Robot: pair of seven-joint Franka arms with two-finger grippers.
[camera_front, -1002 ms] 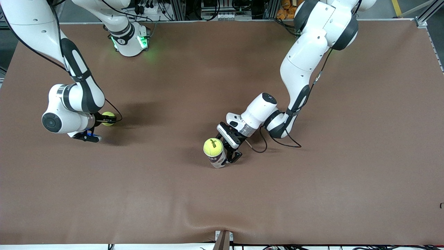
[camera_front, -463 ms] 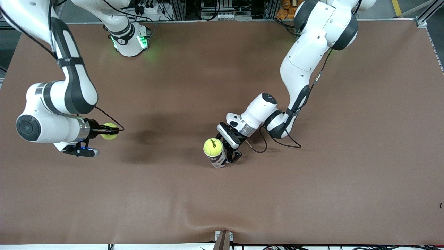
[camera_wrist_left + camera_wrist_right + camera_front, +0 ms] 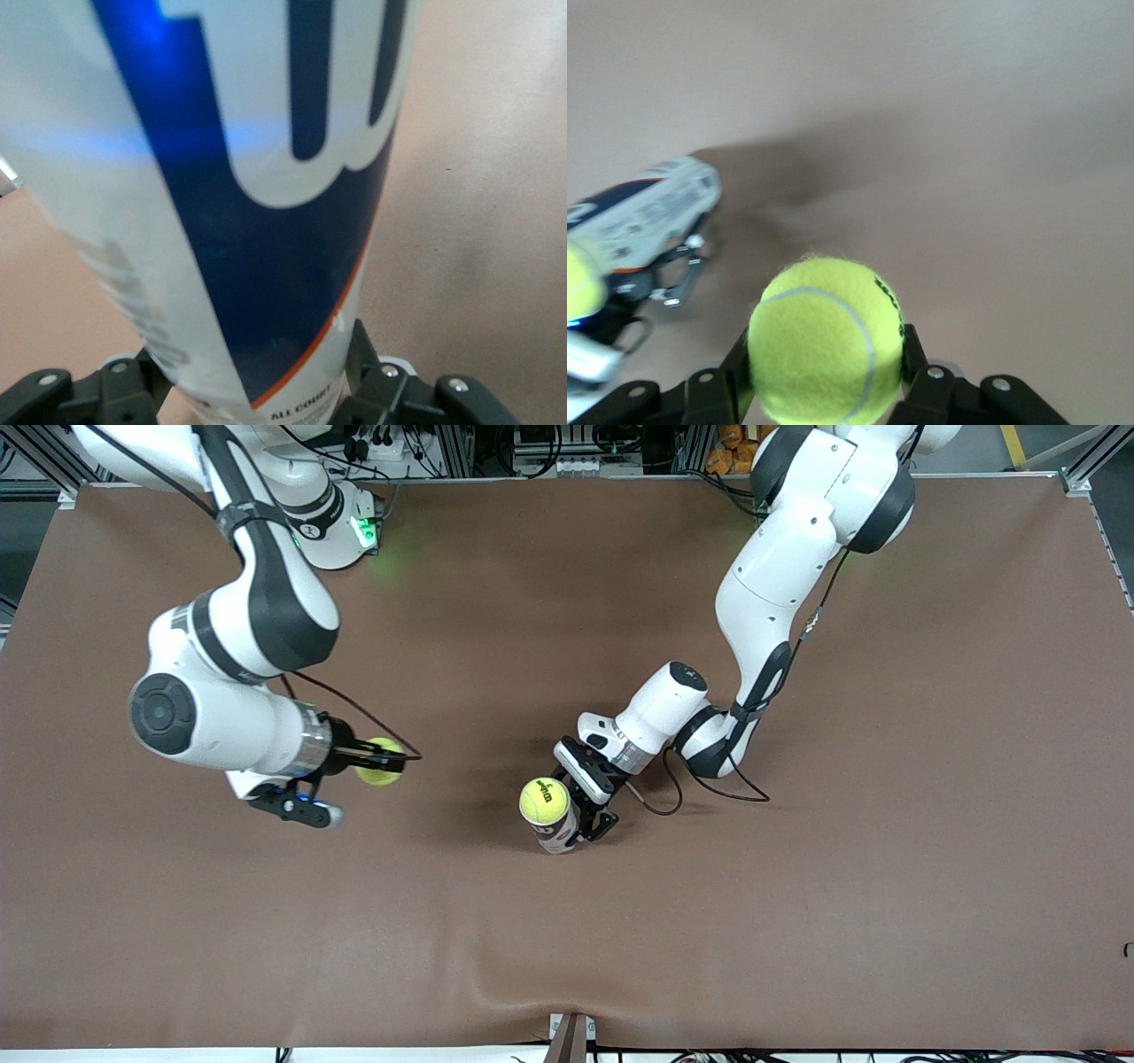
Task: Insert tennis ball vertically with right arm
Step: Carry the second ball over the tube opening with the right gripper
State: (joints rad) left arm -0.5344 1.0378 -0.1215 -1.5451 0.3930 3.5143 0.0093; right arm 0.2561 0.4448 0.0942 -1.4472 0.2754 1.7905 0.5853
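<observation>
Tennis ball (image 3: 379,762) clamped in right gripper (image 3: 390,760).

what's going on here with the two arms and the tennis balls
The left gripper holds an upright tennis ball can on the table, with one ball sitting at its mouth. The right gripper is shut on a second tennis ball in the air, toward the right arm's end.

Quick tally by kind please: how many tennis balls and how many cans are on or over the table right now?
Tennis balls: 2, one held in the right gripper (ball), one sitting in the can's mouth.
Cans: 1, upright, held by the left gripper (can).
Total: 3.
</observation>
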